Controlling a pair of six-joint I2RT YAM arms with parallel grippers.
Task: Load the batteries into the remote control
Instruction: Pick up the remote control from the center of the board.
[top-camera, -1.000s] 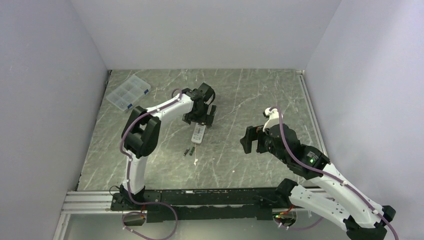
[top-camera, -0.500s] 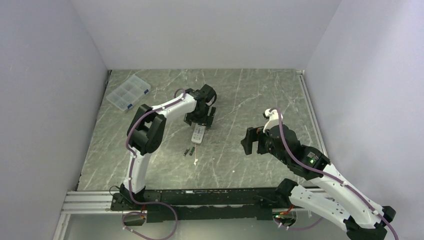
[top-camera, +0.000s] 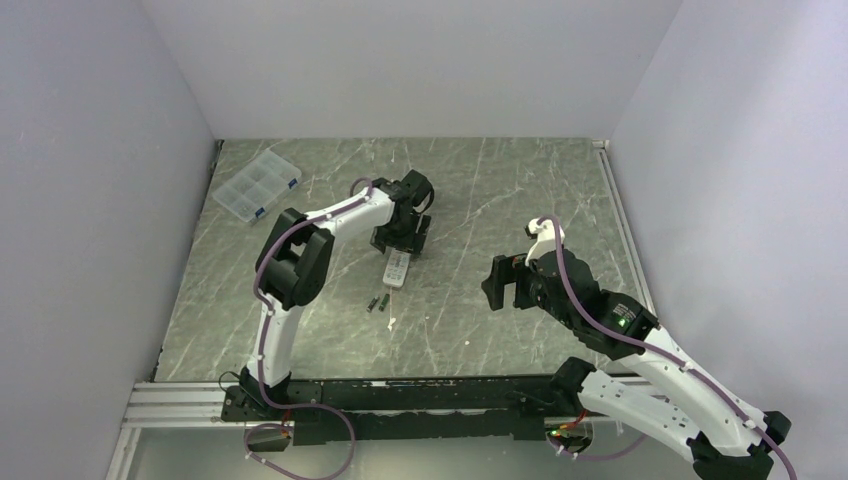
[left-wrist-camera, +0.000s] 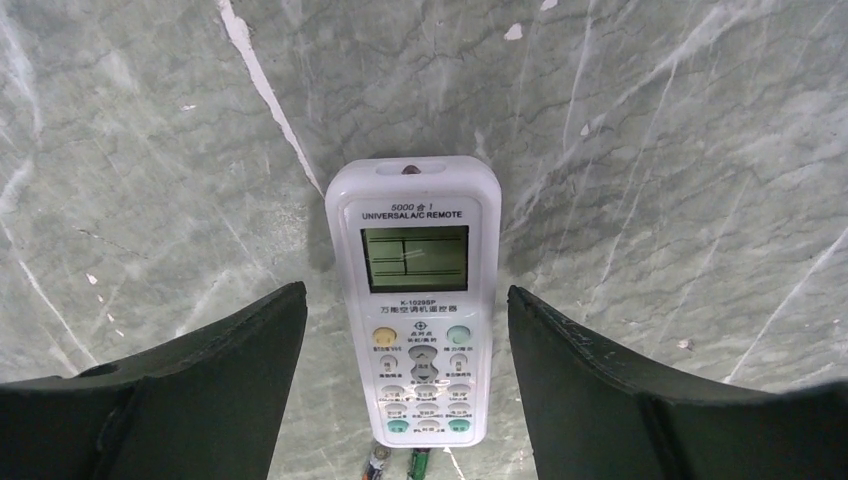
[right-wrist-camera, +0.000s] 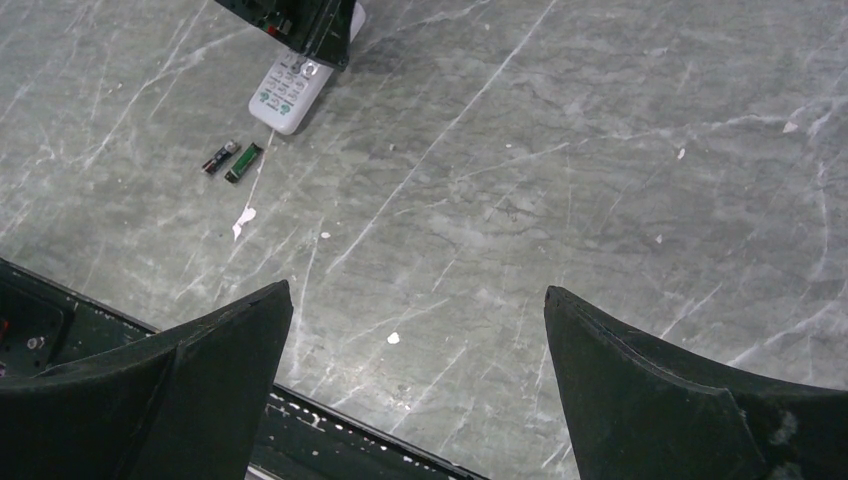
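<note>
The remote control lies face up on the table; the batteries lie side by side just beside its button end; the left pincer straddles it, spread wide, touching nothing; the right pincer hangs open, well apart.

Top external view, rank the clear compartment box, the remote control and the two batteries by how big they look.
1. compartment box
2. remote control
3. batteries; the two look alike, so I won't rank one over the other.
</note>
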